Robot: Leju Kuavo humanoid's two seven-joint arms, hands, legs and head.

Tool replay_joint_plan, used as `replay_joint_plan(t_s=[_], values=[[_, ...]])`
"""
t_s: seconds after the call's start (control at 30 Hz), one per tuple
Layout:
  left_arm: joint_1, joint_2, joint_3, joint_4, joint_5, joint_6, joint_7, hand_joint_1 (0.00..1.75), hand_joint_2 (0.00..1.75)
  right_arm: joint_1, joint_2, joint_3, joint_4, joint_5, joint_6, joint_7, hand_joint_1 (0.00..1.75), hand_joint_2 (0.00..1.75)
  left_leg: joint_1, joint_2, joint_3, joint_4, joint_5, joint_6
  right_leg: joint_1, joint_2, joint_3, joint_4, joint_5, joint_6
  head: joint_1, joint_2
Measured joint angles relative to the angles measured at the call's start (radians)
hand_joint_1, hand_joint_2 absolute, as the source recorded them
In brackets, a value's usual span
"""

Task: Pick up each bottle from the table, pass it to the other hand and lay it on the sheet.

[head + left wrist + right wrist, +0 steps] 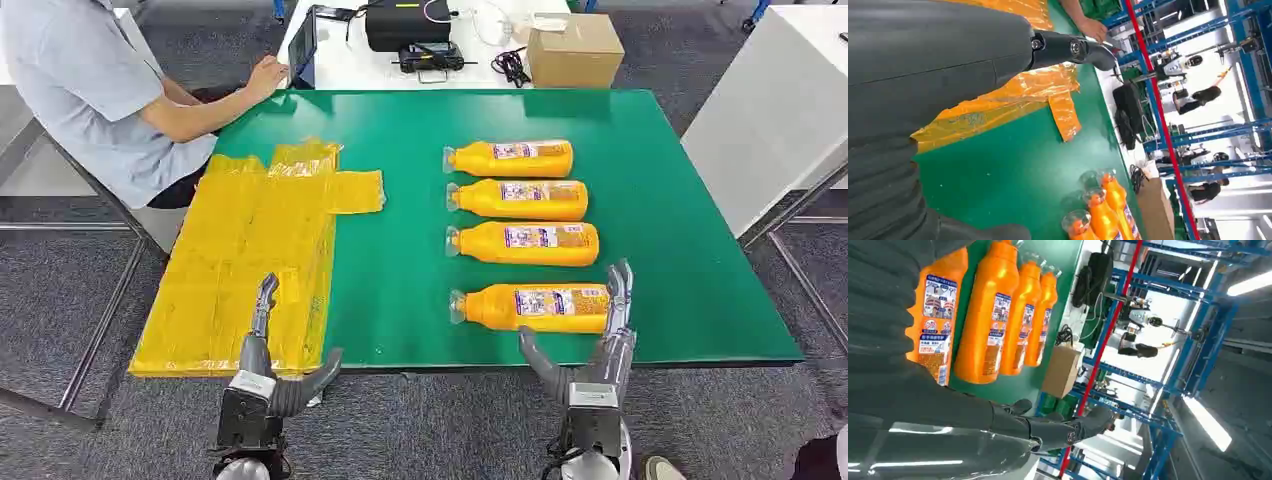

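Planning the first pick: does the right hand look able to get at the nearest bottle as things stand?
Probably yes. The right hand is open at the table's near edge, right beside the nearest bottle, which lies on its side on the green table with nothing on it and a gap to the next bottle.

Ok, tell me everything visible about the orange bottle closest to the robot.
The nearest orange bottle looks like glossy plastic, with a clear cap and a purple-and-white printed label. It lies on its side on the green table, cap toward the yellow sheet, last in a row of four. The right robot hand is open at its base end; contact is unclear.
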Motion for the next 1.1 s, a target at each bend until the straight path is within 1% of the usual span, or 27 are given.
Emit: replay_joint_plan(t_s=[0.2, 0.4, 0.77, 0.97, 1.03, 1.1], values=[[0.002, 0.0, 0.003, -0.006, -0.008, 0.014, 0.0, 0.0, 1.75, 0.008, -0.008, 0.0, -0.019, 0.015, -0.01, 0.0, 0.0, 1.75, 0.0, 0.0, 0.0, 0.0, 0.0, 0.0, 0.0, 0.0, 0.0, 0.0, 0.0, 0.0, 0.0, 0.0], [0.008, 0.001, 0.001, -0.008, -0.044, 0.028, 0.003, 0.0, 1.75, 0.01, -0.012, 0.004, -0.027, 0.015, 0.018, 0.0, 0.0, 1.75, 0.0, 0.0, 0.0, 0.0, 0.0, 0.0, 0.0, 0.0, 0.0, 0.0, 0.0, 0.0, 0.0, 0.0], [0.013, 0.002, -0.005, -0.008, -0.056, 0.047, 0.011, 0.0, 1.75, 0.01, -0.026, 0.01, -0.027, 0.044, 0.018, 0.017, 0.0, 1.75, 0.0, 0.0, 0.0, 0.0, 0.0, 0.0, 0.0, 0.0, 0.0, 0.0, 0.0, 0.0, 0.0, 0.0], [0.013, 0.006, -0.012, -0.008, -0.07, 0.054, 0.023, 0.0, 1.75, 0.009, -0.027, 0.024, -0.018, 0.022, 0.031, 0.024, 0.0, 1.75, 0.0, 0.0, 0.0, 0.0, 0.0, 0.0, 0.0, 0.0, 0.0, 0.0, 0.0, 0.0, 0.0, 0.0], [0.013, 0.008, -0.013, -0.008, -0.071, 0.055, 0.025, 0.0, 1.75, 0.007, -0.027, 0.028, -0.012, 0.077, 0.015, 0.046, 0.0, 1.75, 0.0, 0.0, 0.0, 0.0, 0.0, 0.0, 0.0, 0.0, 0.0, 0.0, 0.0, 0.0, 0.0, 0.0], [0.012, 0.01, -0.012, -0.008, -0.069, 0.051, 0.029, 0.0, 1.75, -0.006, -0.039, 0.038, 0.008, 0.204, -0.026, 0.105, 0.0, 1.75, 0.0, 0.0, 0.0, 0.0, 0.0, 0.0, 0.0, 0.0, 0.0, 0.0, 0.0, 0.0, 0.0, 0.0]])
